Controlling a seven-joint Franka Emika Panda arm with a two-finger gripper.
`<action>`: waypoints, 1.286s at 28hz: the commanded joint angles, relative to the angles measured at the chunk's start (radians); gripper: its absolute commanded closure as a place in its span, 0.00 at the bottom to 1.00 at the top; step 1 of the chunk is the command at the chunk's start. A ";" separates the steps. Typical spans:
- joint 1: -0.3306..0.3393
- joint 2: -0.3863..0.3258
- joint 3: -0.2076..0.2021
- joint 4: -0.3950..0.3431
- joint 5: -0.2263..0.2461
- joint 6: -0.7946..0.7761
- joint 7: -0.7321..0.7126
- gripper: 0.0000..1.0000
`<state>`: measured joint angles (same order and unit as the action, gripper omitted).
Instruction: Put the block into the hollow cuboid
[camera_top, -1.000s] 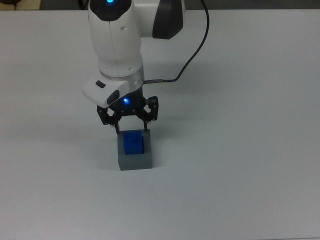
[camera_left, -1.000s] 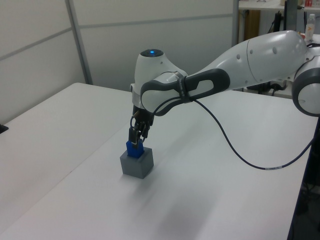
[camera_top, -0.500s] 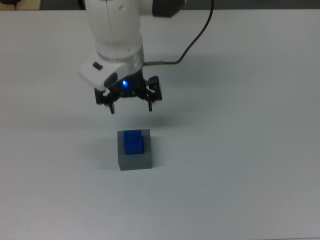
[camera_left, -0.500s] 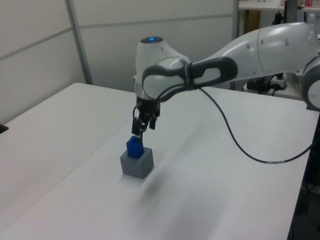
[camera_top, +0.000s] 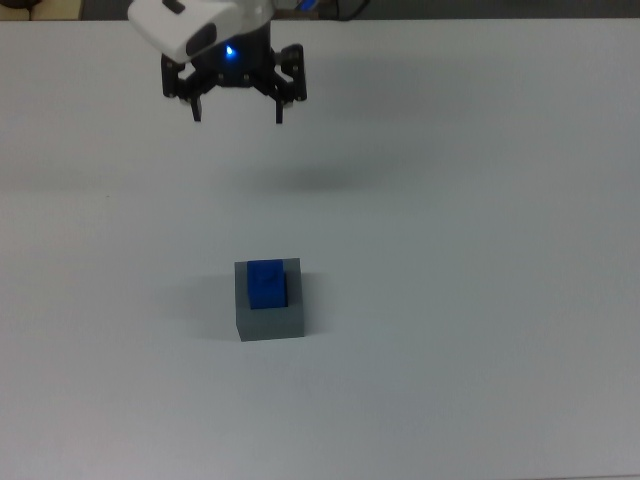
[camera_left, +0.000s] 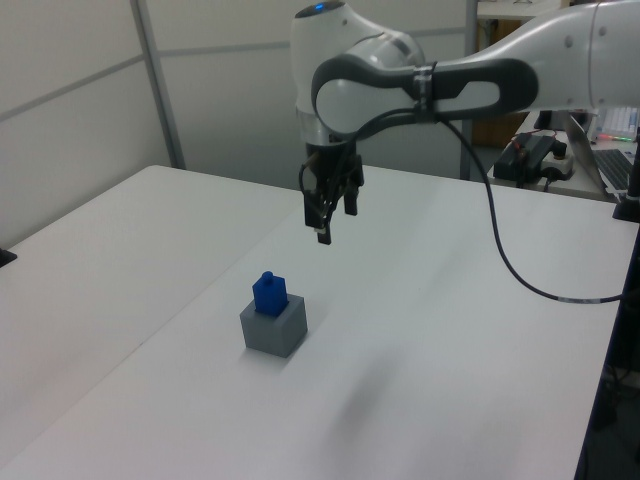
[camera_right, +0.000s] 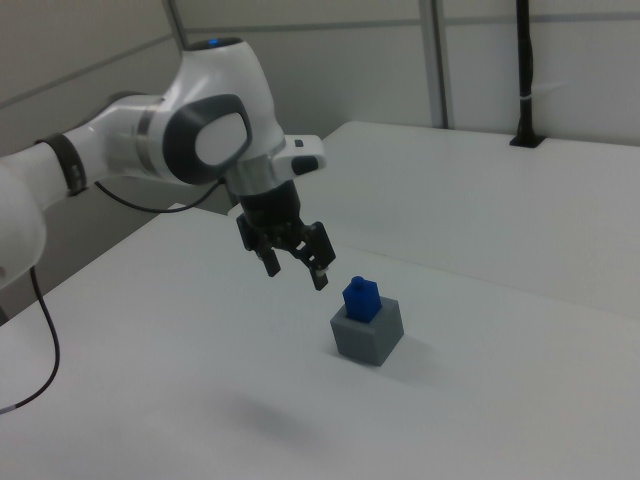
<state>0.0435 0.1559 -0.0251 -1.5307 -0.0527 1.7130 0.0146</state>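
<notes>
The top view's upper edge cuts off the arm (camera_top: 200, 25) above the tool (camera_top: 236, 110). The block's (camera_left: 269, 291) lower part sits hidden inside the box (camera_left: 273, 330).

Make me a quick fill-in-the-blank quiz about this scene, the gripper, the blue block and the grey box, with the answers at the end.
1. The block sits in the recess of the ____ box.
2. The gripper is empty, its fingers ____.
3. In the left view, the block's top sticks up ____ the box's rim.
4. The gripper hangs in the air, touching ____ the block nor the box.

Missing words: grey; open; above; neither
</notes>
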 joint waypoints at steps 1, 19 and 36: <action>0.010 -0.053 -0.002 -0.045 -0.018 -0.035 0.034 0.00; -0.002 -0.098 -0.004 -0.085 -0.004 -0.044 0.087 0.00; -0.013 -0.098 -0.006 -0.080 -0.004 -0.041 0.082 0.00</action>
<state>0.0386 0.0837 -0.0266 -1.5831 -0.0553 1.6502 0.0868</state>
